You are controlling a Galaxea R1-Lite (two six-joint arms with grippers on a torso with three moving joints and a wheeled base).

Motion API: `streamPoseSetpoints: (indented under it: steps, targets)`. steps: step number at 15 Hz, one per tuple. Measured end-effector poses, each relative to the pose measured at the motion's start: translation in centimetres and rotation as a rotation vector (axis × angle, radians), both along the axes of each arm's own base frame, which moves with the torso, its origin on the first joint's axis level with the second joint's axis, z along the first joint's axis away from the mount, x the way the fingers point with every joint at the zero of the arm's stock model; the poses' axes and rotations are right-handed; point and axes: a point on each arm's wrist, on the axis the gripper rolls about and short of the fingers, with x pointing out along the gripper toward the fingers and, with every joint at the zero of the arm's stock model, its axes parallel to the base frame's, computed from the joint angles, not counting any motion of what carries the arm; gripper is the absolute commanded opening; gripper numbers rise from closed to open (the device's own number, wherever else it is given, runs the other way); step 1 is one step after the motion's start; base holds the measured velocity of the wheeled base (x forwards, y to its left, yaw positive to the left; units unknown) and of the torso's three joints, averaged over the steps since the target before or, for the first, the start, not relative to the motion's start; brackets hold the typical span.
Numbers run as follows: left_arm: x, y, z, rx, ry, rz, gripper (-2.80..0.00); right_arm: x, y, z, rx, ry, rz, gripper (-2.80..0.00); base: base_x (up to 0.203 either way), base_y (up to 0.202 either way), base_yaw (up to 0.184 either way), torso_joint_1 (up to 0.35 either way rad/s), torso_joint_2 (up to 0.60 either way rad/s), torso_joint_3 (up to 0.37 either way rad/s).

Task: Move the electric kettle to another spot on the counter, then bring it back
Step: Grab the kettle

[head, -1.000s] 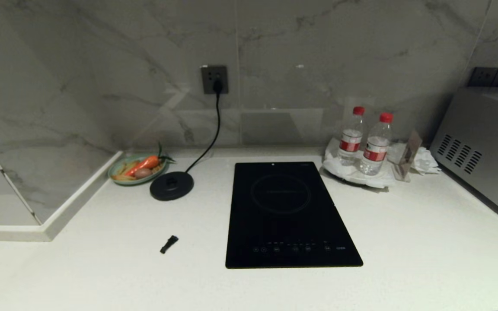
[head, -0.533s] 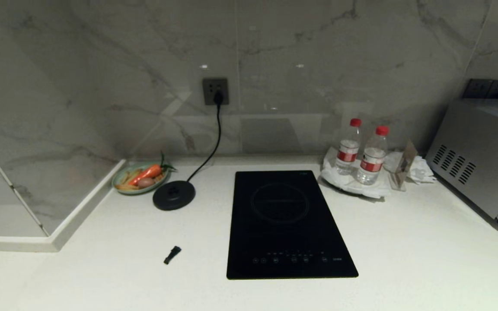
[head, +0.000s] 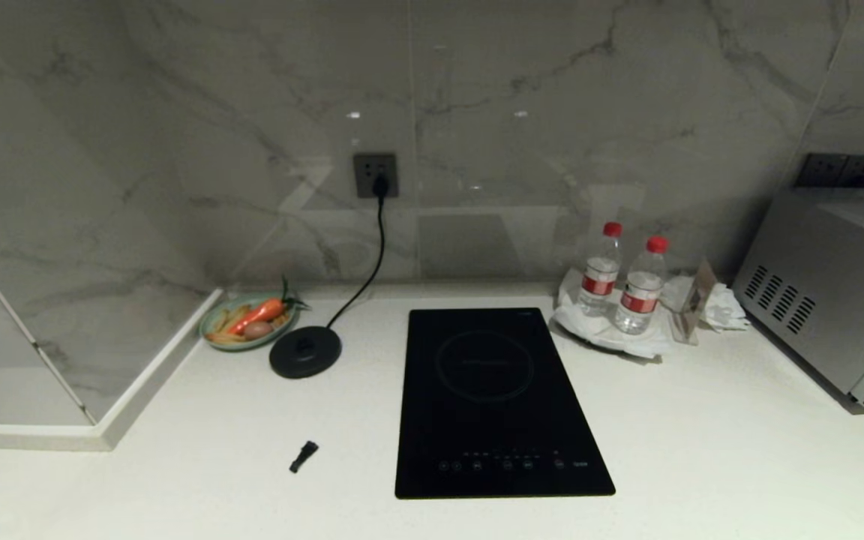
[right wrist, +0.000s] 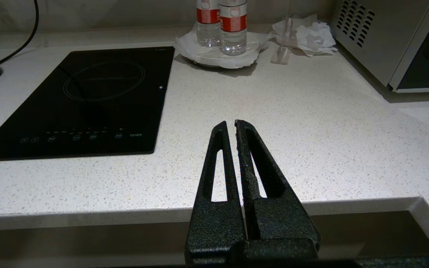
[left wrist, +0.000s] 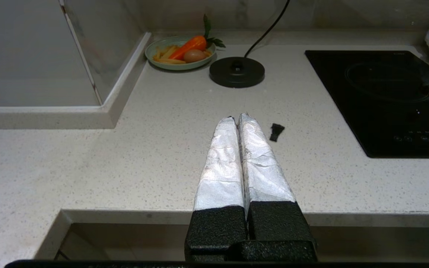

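The electric kettle is out of view in every frame. The white speckled counter (head: 702,435) spreads across the head view, where neither arm shows. In the left wrist view my left gripper (left wrist: 238,116) hangs over the counter's (left wrist: 125,160) front edge, its foil-wrapped fingers pressed together with nothing in them. In the right wrist view my right gripper (right wrist: 229,122) hangs over the front edge of the counter (right wrist: 311,141) too, its black fingers shut and empty.
A round black base disc (head: 305,352) with a cord to the wall socket sits left of the black hob (head: 496,401). A plate of toy food (head: 248,321) is in the back corner. Two water bottles (head: 642,286) and a silver oven (head: 822,292) stand right. A small black scrap (head: 303,456) lies in front.
The whole head view has shifted: everything on the counter sits lower and looks a little smaller, so the camera has moved. No object has moved on the counter.
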Motion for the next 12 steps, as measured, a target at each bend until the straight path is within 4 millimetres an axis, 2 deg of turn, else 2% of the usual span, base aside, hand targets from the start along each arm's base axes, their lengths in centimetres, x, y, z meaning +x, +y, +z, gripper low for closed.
streamPoseSetpoints:
  steps: [5,12]
  targets:
    - [0.0,0.0,0.01,0.0,-0.001,0.0,-2.8,0.0,0.0,0.0,0.0,0.0,0.0,-2.8,0.0,0.0,0.0,0.14,-0.32,-0.183]
    - [0.0,0.0,0.01,0.0,-0.001,0.0,-2.8,0.0,0.0,0.0,0.0,0.0,0.0,-2.8,0.0,0.0,0.0,0.0,0.0,0.0]
